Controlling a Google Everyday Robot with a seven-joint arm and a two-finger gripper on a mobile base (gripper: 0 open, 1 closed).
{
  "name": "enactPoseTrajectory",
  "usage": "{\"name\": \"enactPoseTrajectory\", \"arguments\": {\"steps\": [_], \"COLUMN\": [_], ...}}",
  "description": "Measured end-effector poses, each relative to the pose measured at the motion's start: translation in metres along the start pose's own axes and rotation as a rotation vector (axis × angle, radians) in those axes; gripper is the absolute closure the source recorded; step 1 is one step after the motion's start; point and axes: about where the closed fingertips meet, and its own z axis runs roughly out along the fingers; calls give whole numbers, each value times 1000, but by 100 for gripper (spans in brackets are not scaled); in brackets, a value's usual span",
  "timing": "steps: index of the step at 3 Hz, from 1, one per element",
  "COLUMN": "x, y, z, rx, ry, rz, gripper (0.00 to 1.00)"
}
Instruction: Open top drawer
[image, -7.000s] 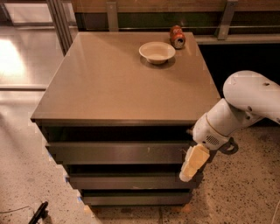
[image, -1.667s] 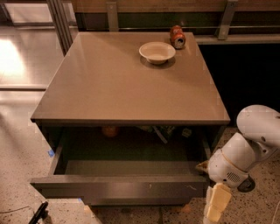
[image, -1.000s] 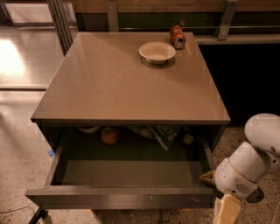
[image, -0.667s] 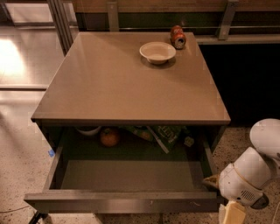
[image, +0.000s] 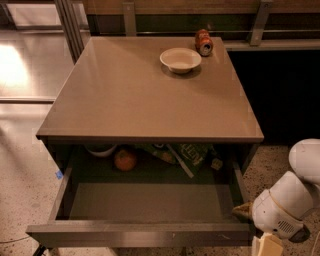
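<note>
**Too big a pull could mean trouble**

The tool (image: 267, 246) sits low by the front right corner of the top drawer (image: 140, 234). It is spread wide. The drawer sticks far out from under the counter (image: 145, 95). A hard pull might yank it off. The orange (image: 125, 160) at its back could roll.

Office break area, by the look of it — a snack station w/ a robot at it.

Speckled terrazzo floor (image: 20, 170) and metal-framed partition (image: 70, 22) behind — commercial bldg, not a home. Grey-brown cabinet (image: 145, 100) w/ a pale bowl (image: 180, 59) and a soda can (image: 203, 42) on top; the top drawer (image: 140, 234) stands open w/ an orange fruit (image: 125, 160) and a green snack bag (image: 187, 155) at the back. The robot's gripper (image: 267, 246) hangs low right, just beside the drawer's front corner.
</note>
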Motion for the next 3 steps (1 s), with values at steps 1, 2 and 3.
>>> {"name": "enactPoseTrajectory", "arguments": {"steps": [1,2,3], "x": [-1,-3,-3], "y": [2,2,2], "z": [1,1,1], "rx": [1,1,1], "ry": [-1,-1,-1], "rz": [4,4,4], "gripper": [0,0,0]}}
